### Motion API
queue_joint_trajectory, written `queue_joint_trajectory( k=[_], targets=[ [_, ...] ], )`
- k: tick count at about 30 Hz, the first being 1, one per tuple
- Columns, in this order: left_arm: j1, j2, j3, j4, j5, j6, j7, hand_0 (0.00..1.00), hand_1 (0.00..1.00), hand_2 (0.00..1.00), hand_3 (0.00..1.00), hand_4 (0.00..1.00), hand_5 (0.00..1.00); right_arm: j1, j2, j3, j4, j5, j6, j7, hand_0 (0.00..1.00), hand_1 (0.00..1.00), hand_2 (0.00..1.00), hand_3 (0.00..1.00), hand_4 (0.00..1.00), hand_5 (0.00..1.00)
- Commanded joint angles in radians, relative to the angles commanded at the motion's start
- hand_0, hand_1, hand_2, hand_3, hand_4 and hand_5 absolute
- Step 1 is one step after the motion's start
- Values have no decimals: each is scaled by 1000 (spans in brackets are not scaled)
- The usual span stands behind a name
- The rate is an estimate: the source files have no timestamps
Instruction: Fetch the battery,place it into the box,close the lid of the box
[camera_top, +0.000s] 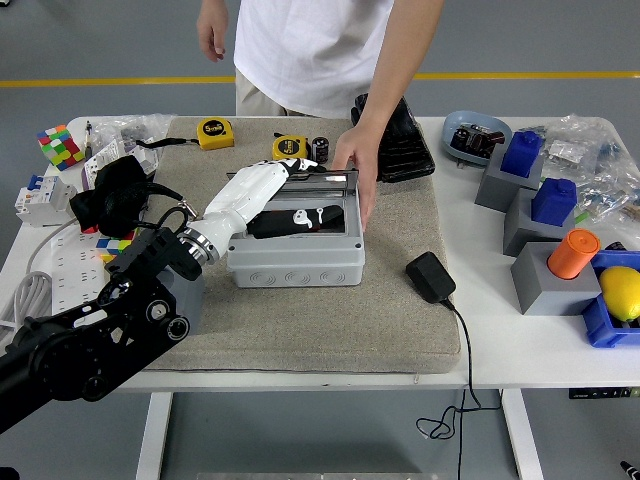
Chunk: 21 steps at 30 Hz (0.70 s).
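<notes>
The grey box (295, 262) stands on the beige mat (330, 320) in the head view. Its smoky see-through lid (338, 205) still stands raised at the back of the opening. My left hand (287, 200), white with black fingers, has its fingers behind the raised lid and its thumb in front, fingers stretched out and holding nothing. The orange battery does not show; the hand hides it in the box. A person's hand (358, 168) grips the box's far right corner. My right arm is out of view.
Two yellow tape measures (215, 131) (290, 147) and a small black cylinder (321, 149) lie behind the box. A black adapter (430, 277) with its cable sits to the right. Grey stands with blue and orange blocks (545, 230) crowd the right; a Rubik's cube (60, 145) is far left.
</notes>
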Motion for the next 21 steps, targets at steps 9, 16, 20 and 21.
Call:
queue_joint_trajectory(
  k=[9, 16, 20, 21],
  targets=[
    [45, 31, 13, -82, -50, 1, -12, 710, 757, 754, 764, 998, 998, 1, -1, -7, 1, 1, -2, 0, 640, 653, 650, 530, 950, 414],
    [60, 30, 1, -99, -87, -3, -17, 699, 750, 748, 762, 998, 998, 0, -3, -10, 0, 1, -3, -2, 640, 653, 650, 530, 950, 415],
    [68, 29, 14, -90, -139, -25, 0, 699, 750, 748, 762, 998, 998, -1, -1, -8, 1, 1, -6, 2, 640, 653, 650, 530, 950, 415],
    [69, 29, 15, -89, -148, -28, 2, 693, 743, 747, 761, 998, 998, -1, -1, -8, 1, 1, -6, 2, 640, 653, 650, 530, 950, 414]
  ],
)
